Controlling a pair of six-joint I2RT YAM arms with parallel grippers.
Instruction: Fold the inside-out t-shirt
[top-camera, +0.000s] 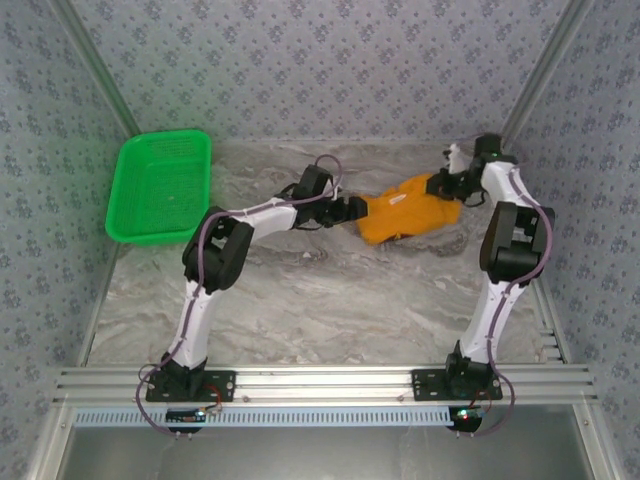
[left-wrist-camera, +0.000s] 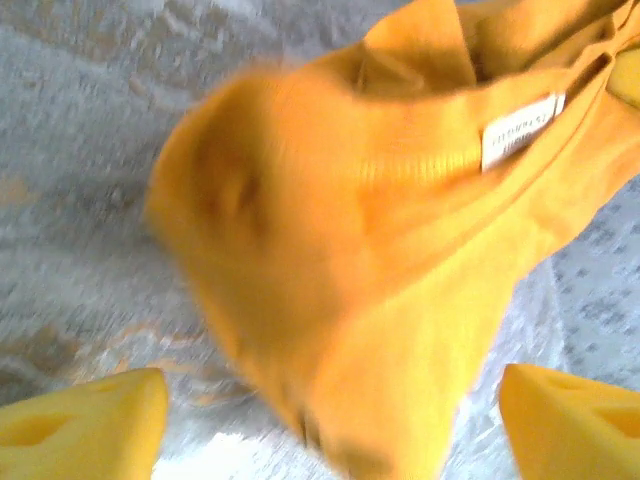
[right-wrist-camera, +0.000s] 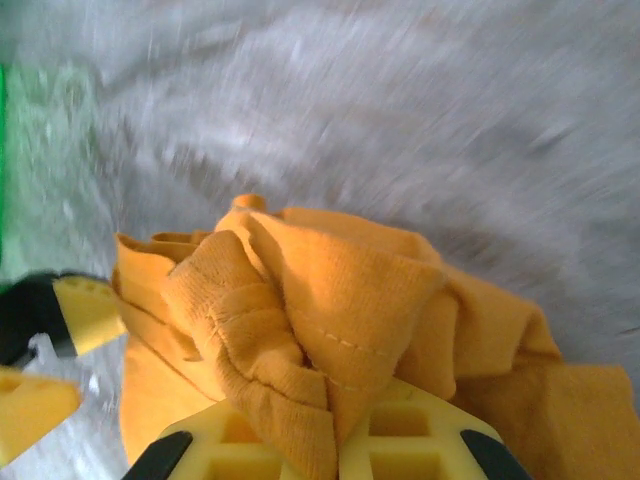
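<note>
inside-out t-shirt (top-camera: 410, 215), a crumpled orange knit heap, bunched in the clenched right gripper (right-wrist-camera: 330, 435); left gripper (left-wrist-camera: 330, 420) gapes released.

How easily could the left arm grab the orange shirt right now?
Probably yes, easily: the left gripper is open right at one end of the t-shirt, with cloth lying between its spread fingers. Nothing blocks it. The right gripper pinches the other end.

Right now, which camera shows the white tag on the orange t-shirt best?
The left wrist view: the white tag sits close and large on the t-shirt, its print blurred. The top external view reduces it to a tiny pale fleck. The right wrist view gives bunched cloth in the right gripper.
</note>
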